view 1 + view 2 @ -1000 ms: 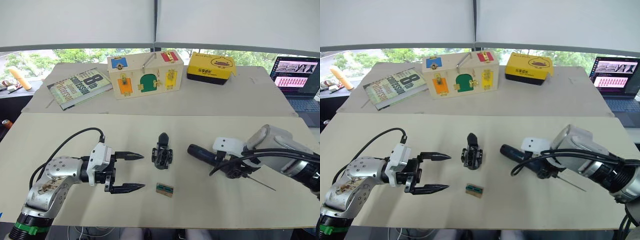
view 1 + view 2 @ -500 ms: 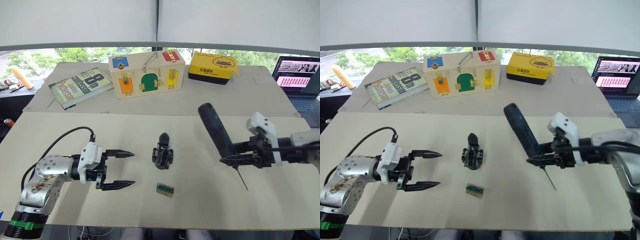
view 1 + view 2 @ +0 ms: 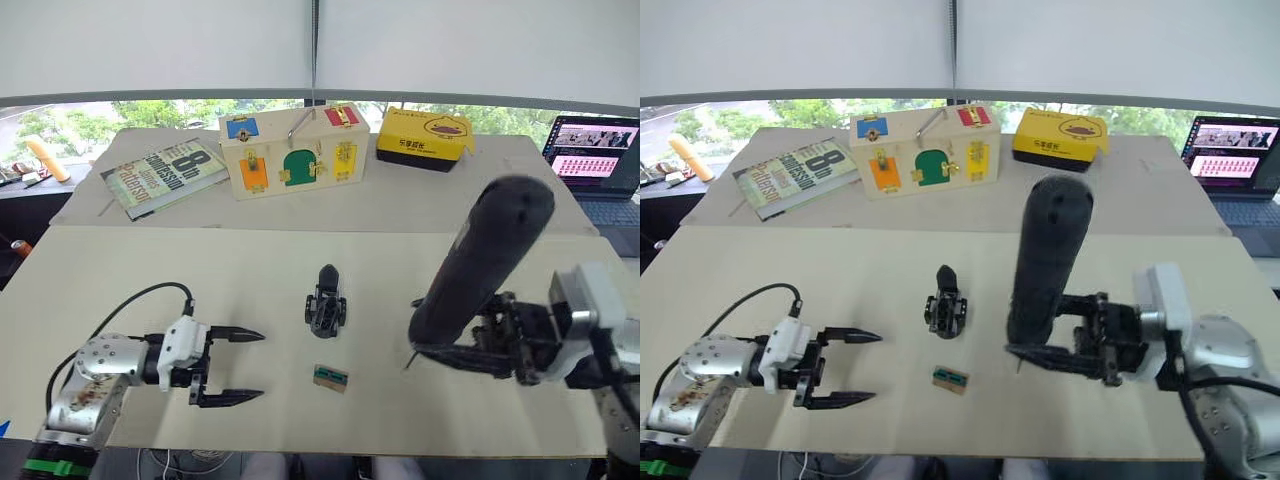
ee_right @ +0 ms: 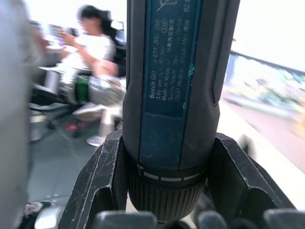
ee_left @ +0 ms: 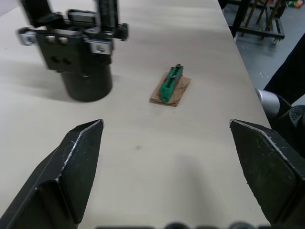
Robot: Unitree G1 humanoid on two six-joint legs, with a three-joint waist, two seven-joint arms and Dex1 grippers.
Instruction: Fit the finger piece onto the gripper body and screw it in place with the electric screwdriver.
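Swinging up from flat on the counter (image 3: 150,280), the screwdriver (image 3: 480,262) now stands nearly upright in my right end effector (image 3: 1065,345), handle high and the thin bit pointing down at the surface; half a second ago it was tilted, and before that it lay almost level. From my right wrist view the two fingers (image 4: 102,179) are clamped on either side of the barrel just above the collar. My left end effector (image 3: 240,365) has drawn back a little and hangs spread wide and empty, low over the counter. Between my arms sits the gripper body (image 3: 325,302), with a small green-and-tan piece (image 3: 329,377) just in front of it. I judge the driver ready, but picking up a screw comes first.
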